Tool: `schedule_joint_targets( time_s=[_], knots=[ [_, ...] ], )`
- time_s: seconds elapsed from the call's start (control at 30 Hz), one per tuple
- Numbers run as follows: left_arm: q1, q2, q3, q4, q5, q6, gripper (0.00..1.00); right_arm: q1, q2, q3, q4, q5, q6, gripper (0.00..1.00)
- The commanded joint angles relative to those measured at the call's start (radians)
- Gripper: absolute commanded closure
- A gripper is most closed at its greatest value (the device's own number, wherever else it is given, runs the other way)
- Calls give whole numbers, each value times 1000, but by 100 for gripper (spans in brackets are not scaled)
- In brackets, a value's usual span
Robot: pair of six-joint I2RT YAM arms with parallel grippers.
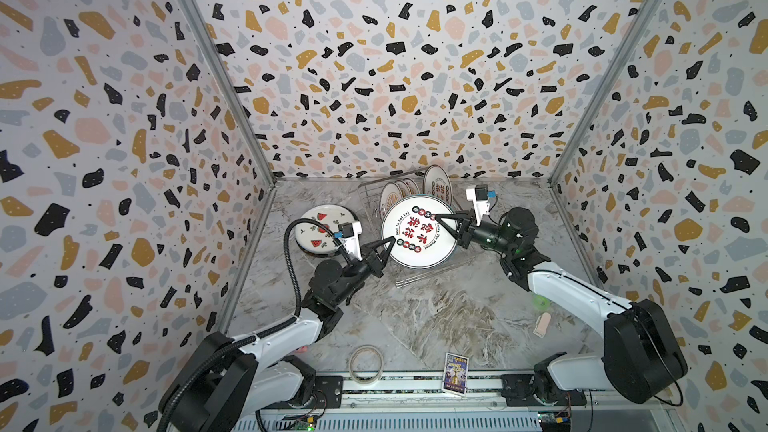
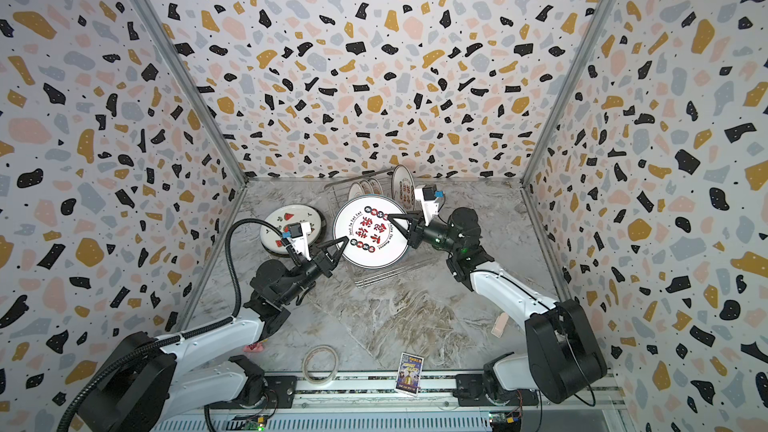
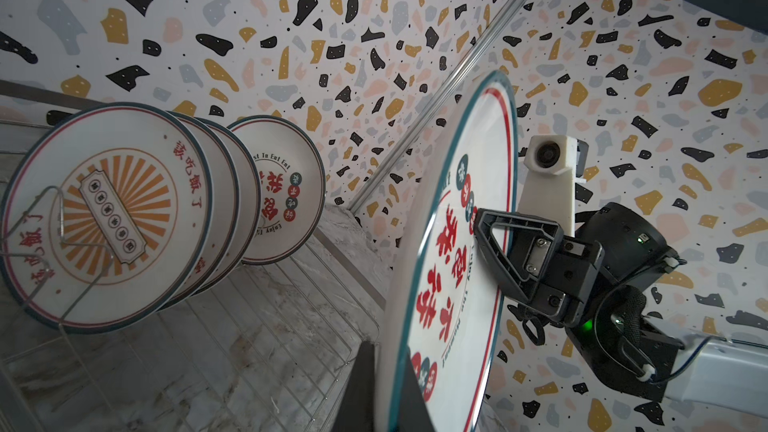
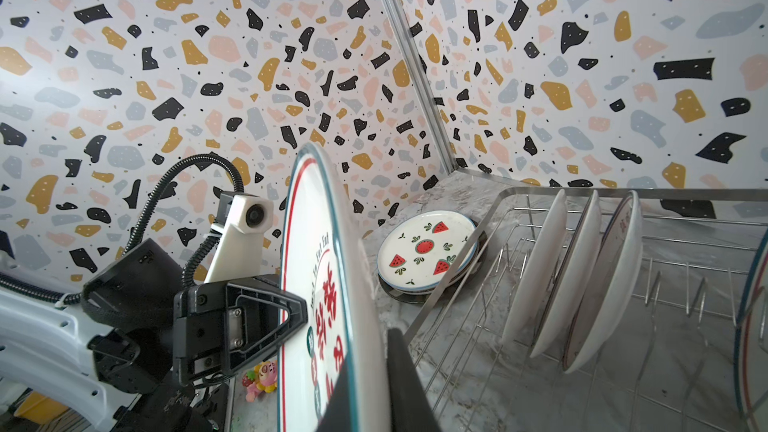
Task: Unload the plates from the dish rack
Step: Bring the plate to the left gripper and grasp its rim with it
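A large white plate with red-black Chinese characters [image 1: 415,230] [image 2: 370,232] hangs tilted over the dish rack [image 1: 428,276] [image 3: 270,326] [image 4: 519,197]. My left gripper [image 1: 390,241] [image 2: 344,241] [image 3: 390,351] is shut on its left rim. My right gripper [image 1: 436,218] [image 2: 390,218] [image 4: 370,351] is shut on the opposite rim. Several plates [image 1: 392,197] stand upright at the rack's far end, among them an orange sunburst plate [image 3: 112,218] and white undersides [image 4: 540,263]. A watermelon plate [image 1: 324,228] [image 4: 428,247] tops a small stack on the table left of the rack.
A beige tape ring [image 1: 365,363] and a small printed box [image 1: 456,374] lie near the front rail. A pink piece [image 1: 542,324] lies by the right arm. A small toy [image 4: 259,376] sits under the left arm. Patterned walls enclose three sides.
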Motion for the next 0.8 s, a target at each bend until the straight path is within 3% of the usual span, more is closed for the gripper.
schedule_joint_targets(
  time_s=[0.0, 0.13, 0.47, 0.63, 0.77],
  knots=[
    [-11, -18, 37, 50, 51, 33, 100, 11, 25, 45, 13, -3, 5, 100],
    [-11, -26, 34, 36, 28, 31, 100, 19, 42, 57, -17, 16, -15, 98],
    [-11, -100, -11, 23, -74, -4, 100, 28, 23, 70, -149, 216, -86, 68],
    [-11, -155, -27, -13, -126, 3, 100, 35, 16, 74, -182, 279, -108, 67],
    [-10, -180, -23, -55, -148, -1, 100, 45, -7, 70, -215, 380, -124, 51]
  ],
)
